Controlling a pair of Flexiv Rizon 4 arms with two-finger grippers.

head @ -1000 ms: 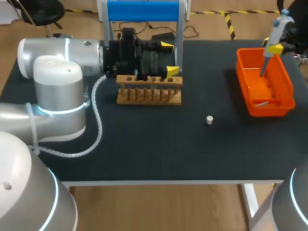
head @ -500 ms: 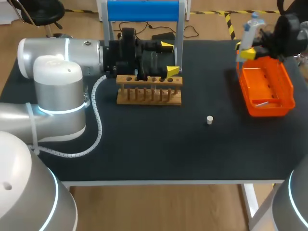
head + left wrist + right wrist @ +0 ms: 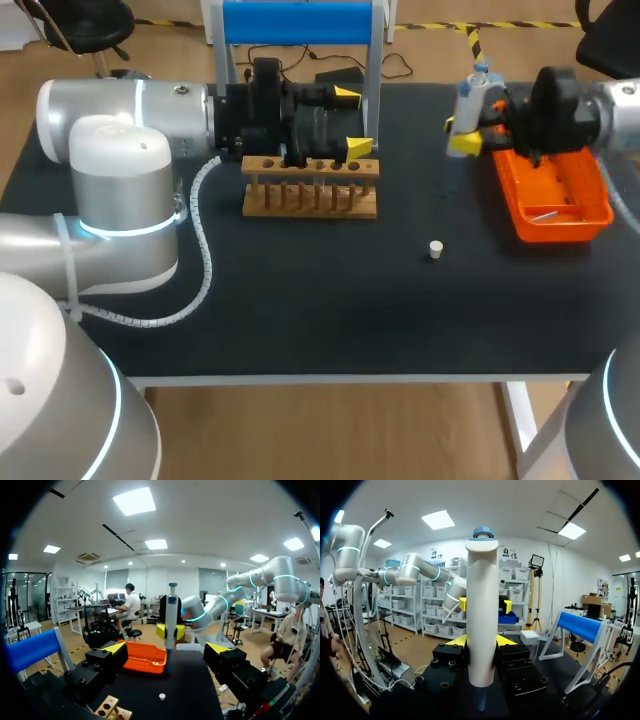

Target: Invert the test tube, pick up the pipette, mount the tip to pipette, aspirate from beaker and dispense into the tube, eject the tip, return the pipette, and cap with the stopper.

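Note:
My right gripper (image 3: 462, 130) is shut on the white pipette (image 3: 472, 100) with its blue top, holding it upright just left of the orange tray (image 3: 590, 213). In the right wrist view the pipette (image 3: 481, 615) stands between the yellow fingertips of that gripper (image 3: 481, 642). My left gripper (image 3: 350, 121) hovers open over the back of the wooden tube rack (image 3: 310, 188), nothing between its fingers. From the left wrist view, the left gripper (image 3: 168, 652) faces the pipette (image 3: 171, 620). A small white stopper (image 3: 436, 249) lies on the mat. A clear vessel can be made out in the right wrist view.
A blue-topped stand (image 3: 297, 22) rises at the table's back edge behind the rack. The orange tray (image 3: 142, 657) holds a small white piece. A coiled white cable (image 3: 205, 260) trails from my left arm across the black mat.
My right arm has carried the pipette leftward from over the orange tray, past the tray's left end. The left arm has stayed still.

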